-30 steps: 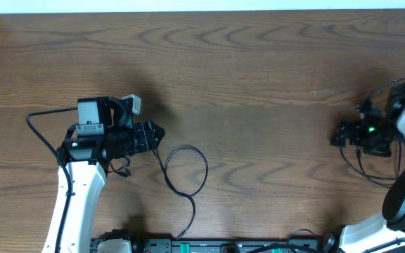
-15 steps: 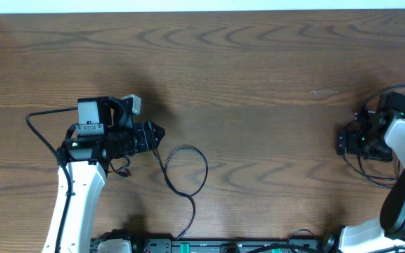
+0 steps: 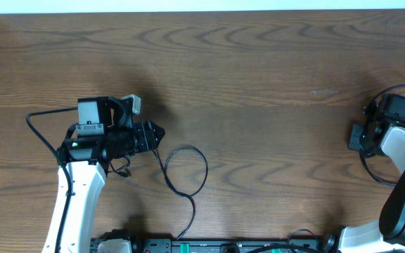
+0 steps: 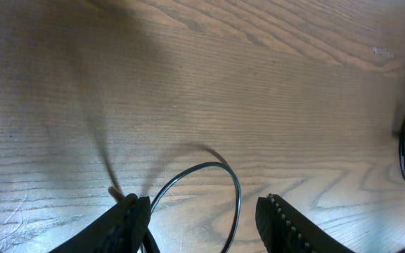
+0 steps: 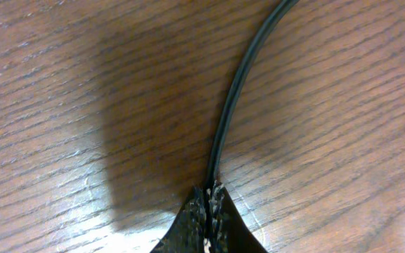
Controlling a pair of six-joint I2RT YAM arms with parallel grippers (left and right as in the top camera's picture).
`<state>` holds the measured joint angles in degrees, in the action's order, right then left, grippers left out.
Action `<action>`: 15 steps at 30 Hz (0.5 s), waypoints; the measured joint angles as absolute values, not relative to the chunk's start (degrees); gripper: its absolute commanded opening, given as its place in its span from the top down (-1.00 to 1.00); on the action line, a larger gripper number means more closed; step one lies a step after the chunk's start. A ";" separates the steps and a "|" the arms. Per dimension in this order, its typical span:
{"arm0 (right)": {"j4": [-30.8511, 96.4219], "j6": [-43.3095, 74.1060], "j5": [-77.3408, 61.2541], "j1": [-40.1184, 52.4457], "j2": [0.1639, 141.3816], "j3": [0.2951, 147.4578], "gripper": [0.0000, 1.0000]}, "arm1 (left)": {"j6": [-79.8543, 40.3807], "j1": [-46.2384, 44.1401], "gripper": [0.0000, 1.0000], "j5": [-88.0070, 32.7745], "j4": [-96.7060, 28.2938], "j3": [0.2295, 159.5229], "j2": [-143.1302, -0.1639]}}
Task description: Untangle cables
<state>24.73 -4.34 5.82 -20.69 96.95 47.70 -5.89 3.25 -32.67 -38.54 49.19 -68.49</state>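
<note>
Found a black cable loop (image 4: 216, 164) lying flat on the wooden table (image 3: 259, 70) close to the front edge, held the left gripper (image 4: 202, 207) spread apart just beside it, and, far off right, pinched the right gripper (image 5: 208, 200) tight on a thin black cord (image 5: 225, 126).

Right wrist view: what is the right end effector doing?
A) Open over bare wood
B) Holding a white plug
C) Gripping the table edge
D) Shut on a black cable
D: the right end effector has its jaws pressed together, with the black cable running straight in between them.
</note>
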 measured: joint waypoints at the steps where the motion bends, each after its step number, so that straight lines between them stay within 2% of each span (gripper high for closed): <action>1: 24.27 -3.66 6.28 -20.69 96.97 47.72 0.98 | -5.89 3.25 -0.08 -32.69 -38.54 49.19 -68.47; 9: 24.75 -3.09 2.42 -23.14 100.49 53.21 0.98 | -5.89 3.25 -0.08 -32.67 -38.54 49.19 -68.49; 15: 25.32 -3.09 -0.16 -26.61 101.95 64.82 0.98 | -5.89 3.25 -0.08 -32.69 -38.52 49.19 -68.49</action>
